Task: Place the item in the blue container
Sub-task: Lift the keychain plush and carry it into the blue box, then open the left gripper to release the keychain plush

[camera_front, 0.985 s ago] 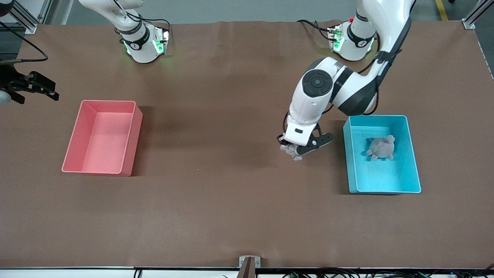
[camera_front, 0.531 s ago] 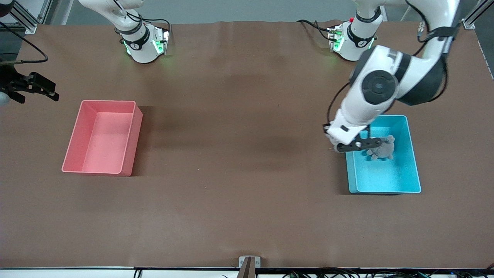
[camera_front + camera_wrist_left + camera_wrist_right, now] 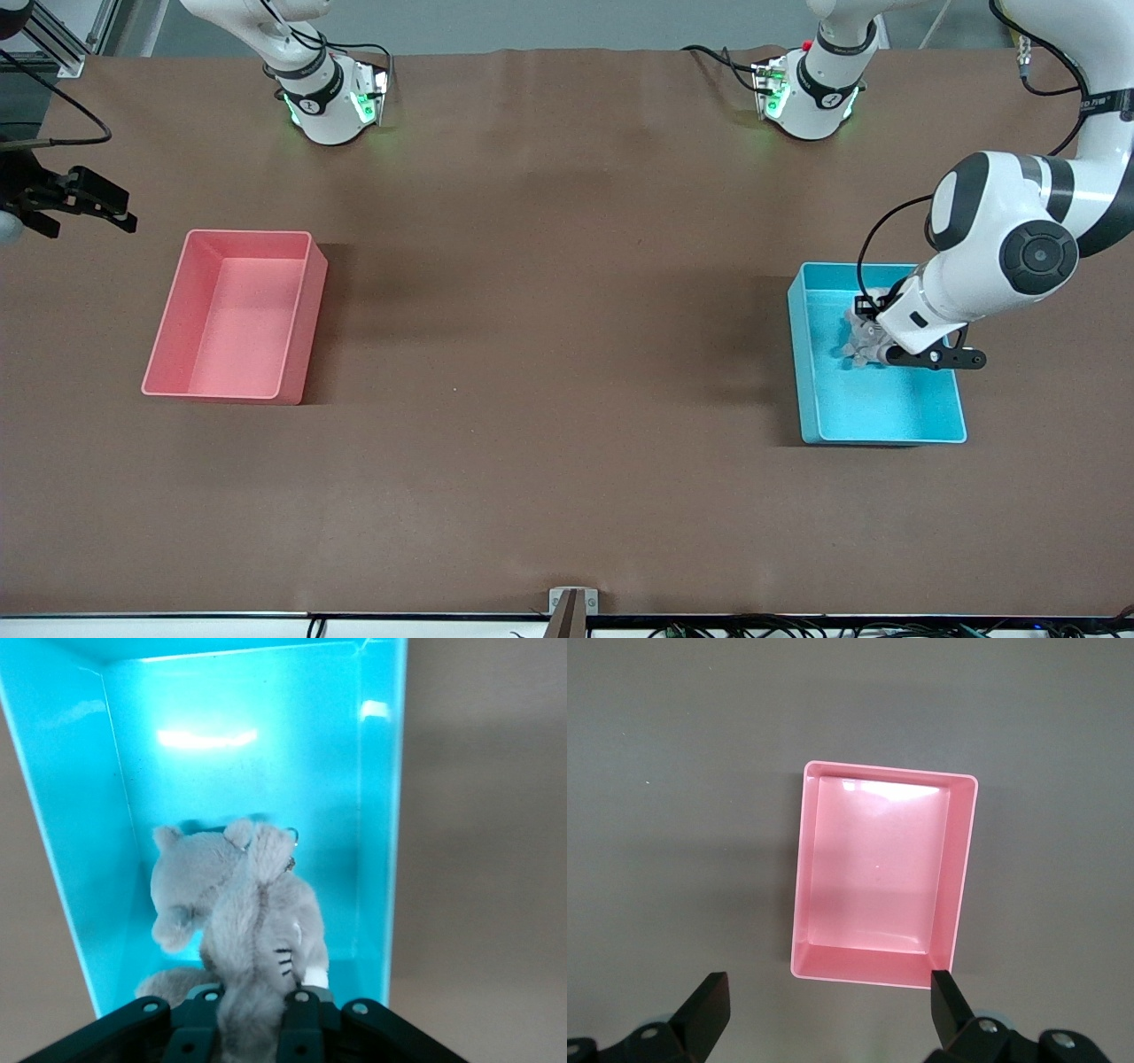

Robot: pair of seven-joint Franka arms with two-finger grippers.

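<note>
Left wrist view: the left gripper (image 3: 252, 1032) hung over the blue container (image 3: 381, 815), its fingers clamped on a grey plush toy (image 3: 261, 930); a second grey plush toy (image 3: 182, 886) lay on the container's floor, below the held one
Held toy: soft, furry, long-bodied, with dark stripes on one side and a small metal ring at its top end (details of its face could not be made out)
Blue container: glossy cyan plastic, rectangular, tall straight walls, pale rim; it stood toward the left arm's end of the table (image 3: 532, 496)
Front view: the left gripper (image 3: 877, 347) sat above the container (image 3: 873, 416), over the half farther from the front camera; the arm's white wrist covered much of the toys, only a grey patch (image 3: 858, 341) showing
Pink bin (image 3: 232, 315): same shape, smooth pink plastic; it stood toward the right arm's end, well apart from the blue one
Right gripper (image 3: 66, 202): waited in the air near the table's edge at the right arm's end; fingers (image 3: 709, 1010) spread wide, holding nothing, with the pink bin (image 3: 881, 877) in sight below
Surface: matte brown covering, faintly creased; grey floor at the bases' side
</note>
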